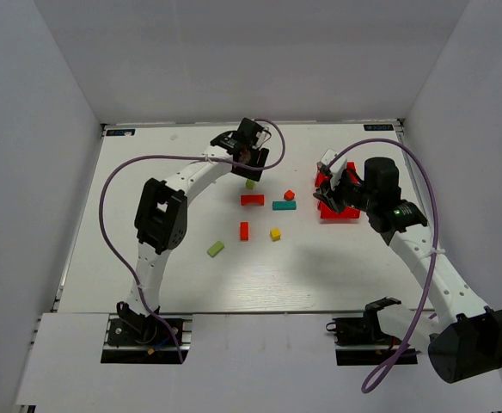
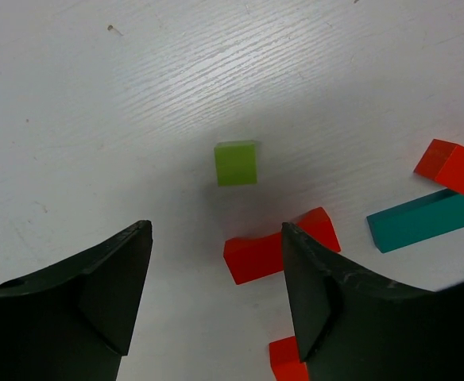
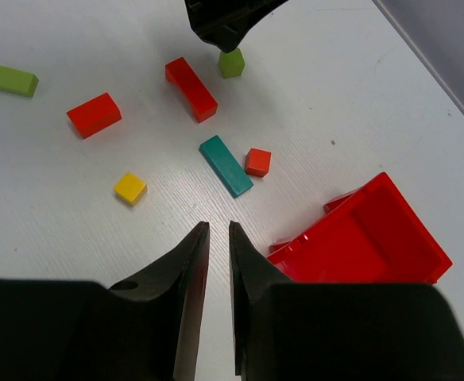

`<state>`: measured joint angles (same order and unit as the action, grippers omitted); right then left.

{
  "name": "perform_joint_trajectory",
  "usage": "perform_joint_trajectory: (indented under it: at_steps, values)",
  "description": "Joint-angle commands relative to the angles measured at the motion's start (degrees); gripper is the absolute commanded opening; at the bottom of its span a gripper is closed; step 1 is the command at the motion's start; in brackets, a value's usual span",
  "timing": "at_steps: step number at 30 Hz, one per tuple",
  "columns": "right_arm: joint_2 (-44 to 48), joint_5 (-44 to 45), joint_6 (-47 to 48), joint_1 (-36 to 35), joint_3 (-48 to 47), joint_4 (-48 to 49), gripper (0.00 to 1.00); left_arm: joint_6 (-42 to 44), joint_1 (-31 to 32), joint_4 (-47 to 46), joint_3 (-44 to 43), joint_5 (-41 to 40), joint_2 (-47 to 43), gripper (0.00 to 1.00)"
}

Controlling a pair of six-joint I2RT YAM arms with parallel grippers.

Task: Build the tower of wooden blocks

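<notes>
No wood block tower shows; the blocks lie singly on the white table (image 1: 148,284). My left gripper (image 1: 249,159) (image 2: 214,230) hangs open just above the table, nothing between its fingers. Beyond its tips sits a lime cube (image 1: 250,183) (image 2: 236,163), and by its right finger lies a red arch bar (image 1: 252,200) (image 2: 256,255). A teal bar (image 1: 284,206) (image 3: 226,165) and a red-orange cube (image 1: 289,194) (image 3: 257,162) lie to the right. A red block (image 1: 243,231), a yellow cube (image 1: 275,233) and a lime bar (image 1: 215,249) lie nearer. My right gripper (image 1: 330,185) (image 3: 218,226) is open by a narrow slit and empty.
A red plastic bin (image 1: 347,212) (image 3: 359,238) lies tipped under my right gripper, at the right of the blocks. White walls enclose the table on the left, back and right. A purple cable loops over each arm.
</notes>
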<state>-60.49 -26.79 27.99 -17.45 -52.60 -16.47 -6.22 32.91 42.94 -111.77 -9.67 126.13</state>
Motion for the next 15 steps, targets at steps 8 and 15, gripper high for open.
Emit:
perform_joint_trajectory:
  at_steps: [8,15]
  values:
    - [-0.07,0.24,-0.83,-0.30,0.66,1.53,0.24,-3.10,0.23,-0.05,-2.14,3.34,2.55,0.68]
    - [-0.24,0.07,-0.57,-0.30,0.74,1.53,0.24,-2.48,0.23,-0.05,-3.90,2.82,4.83,0.65]
